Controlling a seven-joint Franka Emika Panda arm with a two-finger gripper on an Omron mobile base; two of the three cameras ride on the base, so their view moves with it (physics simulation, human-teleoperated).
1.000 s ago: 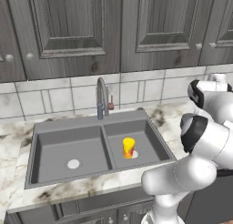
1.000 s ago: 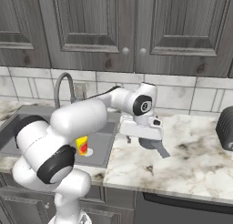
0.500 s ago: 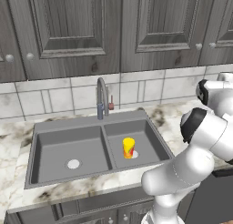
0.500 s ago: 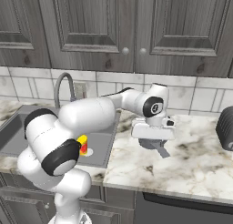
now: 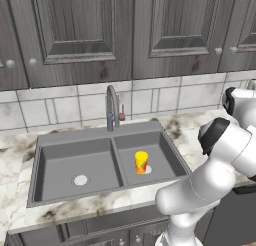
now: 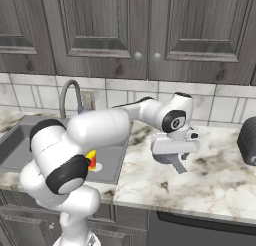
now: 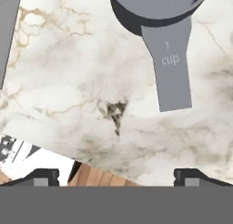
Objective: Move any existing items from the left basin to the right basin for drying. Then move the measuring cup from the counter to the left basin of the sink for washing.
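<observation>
Now we've got the gripper (image 6: 172,157) spread wide, holding nothing, hovering over the counter (image 6: 210,180) right of the sink (image 5: 107,162). Yellow cup (image 5: 141,162) sits in the right basin (image 5: 162,152), center frame; left basin (image 5: 65,165) bare. Measuring cup (image 7: 159,11) at top of hand view, handle pointing down-frame. Looks light, rigid, prob slick; we'd pinch the flat handle or the rim.
</observation>
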